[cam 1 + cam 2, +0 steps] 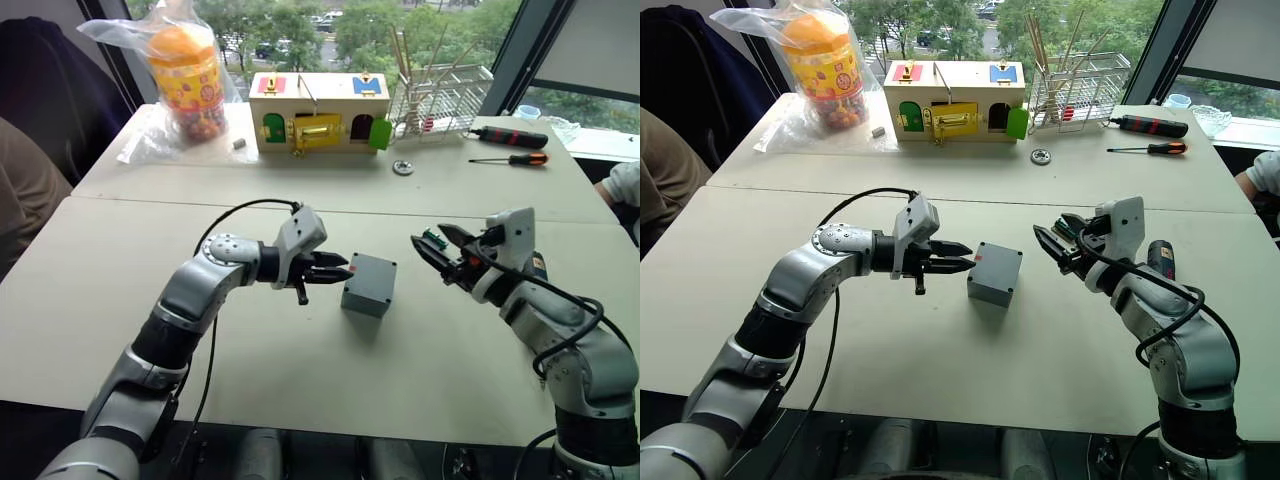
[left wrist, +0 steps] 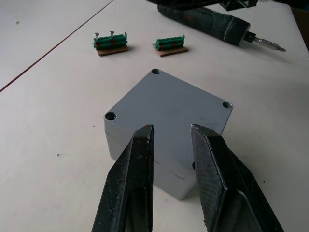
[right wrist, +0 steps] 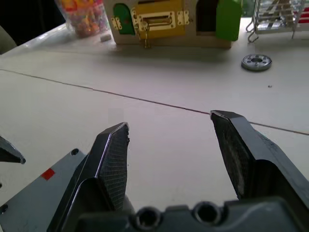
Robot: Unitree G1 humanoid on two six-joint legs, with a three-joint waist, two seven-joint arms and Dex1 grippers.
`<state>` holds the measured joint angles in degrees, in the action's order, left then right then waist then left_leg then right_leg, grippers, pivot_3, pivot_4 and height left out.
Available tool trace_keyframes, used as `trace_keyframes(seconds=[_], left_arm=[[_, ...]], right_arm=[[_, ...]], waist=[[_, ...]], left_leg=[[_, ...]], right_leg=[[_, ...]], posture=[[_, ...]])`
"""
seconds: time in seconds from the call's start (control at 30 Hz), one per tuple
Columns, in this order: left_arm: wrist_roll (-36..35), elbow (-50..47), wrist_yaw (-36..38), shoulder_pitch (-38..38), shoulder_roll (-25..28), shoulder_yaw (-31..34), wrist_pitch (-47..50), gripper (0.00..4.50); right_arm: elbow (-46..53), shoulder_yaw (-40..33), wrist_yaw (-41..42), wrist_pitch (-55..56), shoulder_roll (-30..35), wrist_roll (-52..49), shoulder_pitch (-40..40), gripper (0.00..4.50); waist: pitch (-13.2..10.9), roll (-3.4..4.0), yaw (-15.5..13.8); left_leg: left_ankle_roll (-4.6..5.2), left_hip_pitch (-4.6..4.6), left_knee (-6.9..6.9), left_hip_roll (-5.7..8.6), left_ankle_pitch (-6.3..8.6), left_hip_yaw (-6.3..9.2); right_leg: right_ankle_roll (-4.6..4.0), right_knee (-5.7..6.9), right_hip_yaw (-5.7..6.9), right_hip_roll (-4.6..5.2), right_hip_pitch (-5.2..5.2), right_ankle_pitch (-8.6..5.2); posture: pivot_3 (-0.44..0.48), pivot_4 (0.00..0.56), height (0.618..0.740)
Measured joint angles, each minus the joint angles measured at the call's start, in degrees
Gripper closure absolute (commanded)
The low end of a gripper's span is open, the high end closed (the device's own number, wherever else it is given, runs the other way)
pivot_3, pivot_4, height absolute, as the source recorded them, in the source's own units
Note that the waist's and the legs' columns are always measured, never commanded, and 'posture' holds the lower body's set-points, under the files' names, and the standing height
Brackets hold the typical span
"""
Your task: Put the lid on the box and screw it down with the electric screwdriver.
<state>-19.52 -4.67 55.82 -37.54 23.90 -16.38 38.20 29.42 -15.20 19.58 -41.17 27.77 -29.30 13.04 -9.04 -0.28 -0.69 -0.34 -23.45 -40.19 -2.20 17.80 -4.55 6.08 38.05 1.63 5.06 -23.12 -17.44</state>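
While the small grey plastic cube-like box [image 1: 369, 284] sits mid-worktop with the shallow grey square lid [image 2: 169, 104] already seated flush on it, the corner screw holes look empty. Left gripper [image 1: 338, 271] hovers just beside the box, jaws slightly parted, holding nothing. Right gripper [image 1: 432, 255] is on the box's other side, apart from it, jaws spread and empty. Thick black cylindrical electric screwdriver [image 2: 212, 21] lies on the pale worktop [image 1: 300, 380] beyond the box, near the right arm, untouched. Two small green screw holders [image 2: 110, 42] rest between; one carries two screws. Judgement: lidding done; screws, driver pickup and tightening all remain. Farther off: wooden box with coloured doors [image 1: 318, 111], hand screwdrivers [image 1: 510, 137].
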Motion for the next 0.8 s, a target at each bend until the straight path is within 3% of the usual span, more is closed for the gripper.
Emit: trace_keyframes(seconds=[0.13, 0.23, 0.3, 0.43, 0.53, 0.8], left_arm=[[-2.33, 1.26, -0.15, -3.11, -4.06, 0.83, 0.30, 3.30], [-3.48, 1.27, -0.06, -4.89, -4.91, 1.92, 0.41, 3.30], [-3.62, 1.22, 0.41, -5.35, -5.16, 1.70, 0.40, 3.30], [-3.22, -0.29, 2.11, -5.51, -4.64, -0.55, -0.84, 3.30], [-2.51, -2.58, 3.96, -5.52, -3.97, -2.96, -2.10, 3.30], [-1.46, -7.76, 6.91, -3.62, -2.35, -7.64, -5.03, 3.30]], right_arm=[[-0.35, -4.61, -4.84, -4.91, 1.25, -2.40, 7.44, 1.69], [-1.58, -6.66, -4.86, -11.60, 5.00, -5.19, 8.23, 1.69], [-3.27, -7.60, -3.74, -16.87, 9.56, -6.67, 8.21, 1.69], [-10.54, -10.44, 1.09, -34.92, 28.36, -9.17, 7.42, 1.69], [-14.67, -11.42, 4.77, -41.44, 37.41, -9.05, 4.50, 1.69], [-21.55, -7.36, 15.74, -44.97, 45.13, -10.40, 0.41, 1.69]], waist=[[0.00, 0.00, -0.11], [0.00, 0.00, -0.02], [-0.01, 0.02, -0.02], [-0.03, 0.05, -0.23], [-0.01, 0.05, 0.13], [0.00, 0.13, 0.19]], left_leg=[[-0.02, 0.00, -0.01, 0.00, -0.02, 0.01], [-0.05, -0.01, 0.05, -0.01, -0.03, -0.02], [-0.03, -0.02, 0.05, 0.01, -0.02, -0.06], [0.40, -0.04, 0.09, 0.15, 0.08, -0.03], [0.42, 0.00, 0.09, 0.16, 0.09, -0.05], [0.42, 0.02, 0.10, 0.16, 0.09, -0.04]], right_leg=[[0.00, 0.02, 0.01, 0.01, 0.01, 0.00], [0.00, -0.03, 0.00, 0.01, -0.01, 0.00], [0.00, -0.04, -0.01, 0.05, -0.02, 0.00], [0.00, -0.03, 0.02, 0.25, -0.01, 0.00], [0.00, -0.05, 0.00, 0.27, 0.00, 0.00], [0.00, -0.05, -0.02, 0.27, 0.01, 0.00]], posture=[[0.000, 0.150, 0.708], [0.000, 0.150, 0.708], [0.000, 0.150, 0.708], [0.000, 0.150, 0.708], [0.000, 0.150, 0.708], [0.000, 0.150, 0.708]])
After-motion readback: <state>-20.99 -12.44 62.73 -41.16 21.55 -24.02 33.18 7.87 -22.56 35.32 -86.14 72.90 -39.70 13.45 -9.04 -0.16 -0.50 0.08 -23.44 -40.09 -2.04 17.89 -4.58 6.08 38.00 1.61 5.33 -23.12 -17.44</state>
